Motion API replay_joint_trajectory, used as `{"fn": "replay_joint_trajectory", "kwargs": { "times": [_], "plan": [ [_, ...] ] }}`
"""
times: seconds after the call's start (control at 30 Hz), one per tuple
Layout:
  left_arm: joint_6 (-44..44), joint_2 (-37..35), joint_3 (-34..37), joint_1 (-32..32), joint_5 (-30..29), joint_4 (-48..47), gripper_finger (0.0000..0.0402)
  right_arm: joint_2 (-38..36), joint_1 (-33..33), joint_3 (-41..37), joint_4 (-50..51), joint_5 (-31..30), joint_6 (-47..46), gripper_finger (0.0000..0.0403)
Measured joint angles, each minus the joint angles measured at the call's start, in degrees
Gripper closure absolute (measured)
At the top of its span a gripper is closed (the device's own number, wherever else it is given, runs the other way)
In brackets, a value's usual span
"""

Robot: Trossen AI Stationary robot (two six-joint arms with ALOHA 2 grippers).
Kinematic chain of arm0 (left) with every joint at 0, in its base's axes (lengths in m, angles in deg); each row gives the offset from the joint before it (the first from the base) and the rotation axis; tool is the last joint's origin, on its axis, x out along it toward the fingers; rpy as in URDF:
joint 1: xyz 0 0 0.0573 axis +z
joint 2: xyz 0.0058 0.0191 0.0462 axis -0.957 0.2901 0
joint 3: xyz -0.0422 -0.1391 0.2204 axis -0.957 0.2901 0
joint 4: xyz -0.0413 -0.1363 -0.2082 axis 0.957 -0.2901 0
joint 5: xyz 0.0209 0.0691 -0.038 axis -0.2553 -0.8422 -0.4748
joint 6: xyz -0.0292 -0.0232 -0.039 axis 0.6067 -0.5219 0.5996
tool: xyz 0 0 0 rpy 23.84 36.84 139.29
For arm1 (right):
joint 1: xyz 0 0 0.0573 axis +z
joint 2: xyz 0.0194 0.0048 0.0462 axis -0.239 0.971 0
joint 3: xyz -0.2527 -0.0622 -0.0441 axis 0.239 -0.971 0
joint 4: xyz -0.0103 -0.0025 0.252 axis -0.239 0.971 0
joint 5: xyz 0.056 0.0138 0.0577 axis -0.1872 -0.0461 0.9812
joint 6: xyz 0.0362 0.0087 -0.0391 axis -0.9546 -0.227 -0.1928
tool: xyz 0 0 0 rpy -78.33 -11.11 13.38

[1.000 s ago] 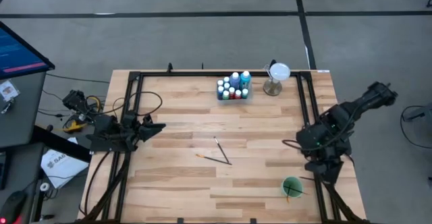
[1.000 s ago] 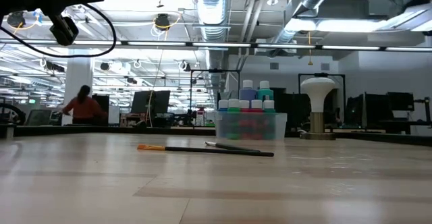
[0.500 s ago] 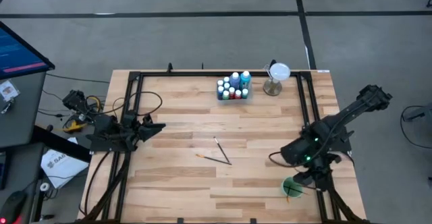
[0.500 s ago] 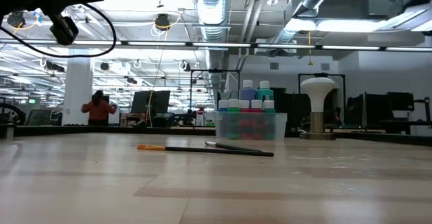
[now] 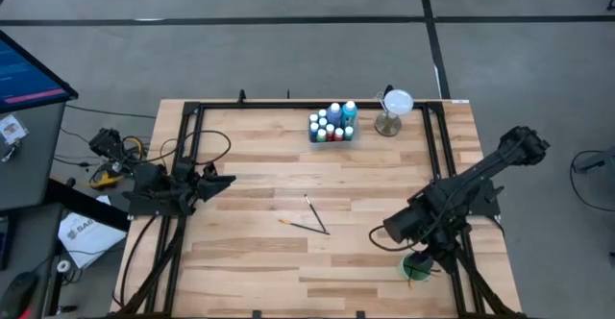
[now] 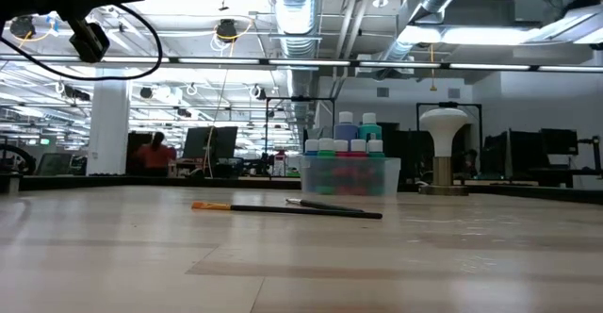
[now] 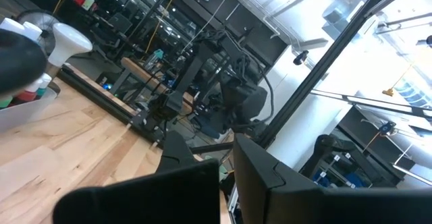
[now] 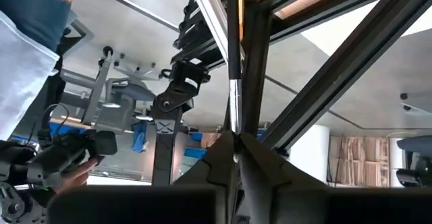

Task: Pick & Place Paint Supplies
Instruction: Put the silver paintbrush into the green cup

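The right gripper [image 8: 236, 137] is pinched shut on a thin paintbrush [image 8: 233, 82], whose handle stands out from between the fingertips. Only the right wrist view shows this grip. In the high view the arm hides it, above the green cup [image 5: 415, 267] near the table's right edge. The step looks like carrying a brush to the cup, so the next move calls for lining it up over the cup and then letting go. Two loose brushes [image 5: 312, 217] lie mid-table, and the paint bottles [image 5: 332, 124] stand by the far edge. The left gripper [image 5: 216, 180] waits closed at the left edge.
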Motion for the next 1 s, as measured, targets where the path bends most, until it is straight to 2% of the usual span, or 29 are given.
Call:
{"fn": "replay_joint_trajectory", "kwargs": {
  "times": [0.4,0.67,0.77,0.83,1.0],
  "plan": [
    [0.0,0.0,0.0,0.0,0.0,0.5,0.04,-3.1,-4.1,0.0,-0.3,-0.8,3.4,0.029],
    [0.0,0.0,0.0,0.0,0.0,0.6,0.04,-8.0,-11.5,3.7,-9.1,0.6,-0.9,0.0251],
    [0.0,0.0,0.0,0.0,0.0,0.6,0.04,-8.2,-15.9,5.3,-16.5,-3.1,-2.0,0.0248],
    [0.0,0.0,0.0,0.0,0.0,0.8,0.04,-7.7,-18.7,5.7,-22.1,-8.4,-1.4,0.025],
    [0.0,0.0,0.0,0.0,0.0,0.9,0.04,-2.8,-24.7,5.8,-34.5,-21.7,8.7,0.0261]
  ]
}}
